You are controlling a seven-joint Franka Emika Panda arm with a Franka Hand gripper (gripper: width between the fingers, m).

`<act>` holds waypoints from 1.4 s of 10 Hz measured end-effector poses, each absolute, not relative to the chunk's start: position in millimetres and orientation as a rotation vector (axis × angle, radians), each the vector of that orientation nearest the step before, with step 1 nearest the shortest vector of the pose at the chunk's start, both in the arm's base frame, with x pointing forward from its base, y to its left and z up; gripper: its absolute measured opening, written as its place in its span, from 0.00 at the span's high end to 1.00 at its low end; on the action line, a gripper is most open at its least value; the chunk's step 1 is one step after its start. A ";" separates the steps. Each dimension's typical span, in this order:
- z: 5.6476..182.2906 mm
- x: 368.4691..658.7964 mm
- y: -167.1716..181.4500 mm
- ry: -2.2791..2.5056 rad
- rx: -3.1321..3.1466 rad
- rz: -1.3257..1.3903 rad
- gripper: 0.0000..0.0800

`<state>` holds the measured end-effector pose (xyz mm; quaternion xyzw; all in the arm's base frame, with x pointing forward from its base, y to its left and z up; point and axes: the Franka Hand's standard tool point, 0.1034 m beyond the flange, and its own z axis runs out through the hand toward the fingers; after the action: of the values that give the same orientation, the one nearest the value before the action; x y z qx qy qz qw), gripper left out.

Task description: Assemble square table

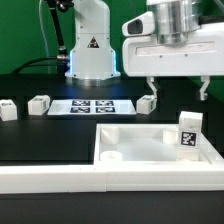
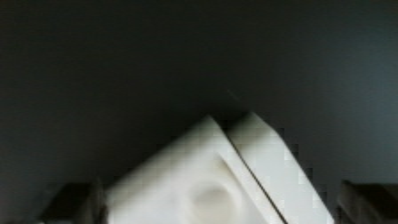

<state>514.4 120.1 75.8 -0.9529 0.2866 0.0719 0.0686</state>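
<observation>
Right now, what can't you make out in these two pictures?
- Wrist view: the white shape is blurred, so I can't tell which part it is.
- Exterior view: the square top has its near edge hidden by the white wall.
- Exterior view: the leftmost leg is partly cut off by the picture's edge, and its tag is too small to read.

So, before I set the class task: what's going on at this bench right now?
The robot arm's gripper hangs open and empty above the square table top. One leg stands upright at the top's corner on the exterior view's right. Three more legs lie loose farther back, around the marker board.
</observation>
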 end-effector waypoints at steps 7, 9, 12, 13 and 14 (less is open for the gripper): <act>69.3 486.5 83.2 0.796 -2.759 0.791 0.19; 57.0 446.1 81.2 0.793 -2.676 0.954 0.19; 51.7 435.0 81.0 0.759 -2.613 1.126 0.19; 50.3 436.8 80.0 0.763 -2.616 1.119 0.19; 50.0 436.4 80.1 0.763 -2.616 1.120 0.19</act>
<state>436.4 80.1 50.0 -0.8837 0.2577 0.3785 0.0974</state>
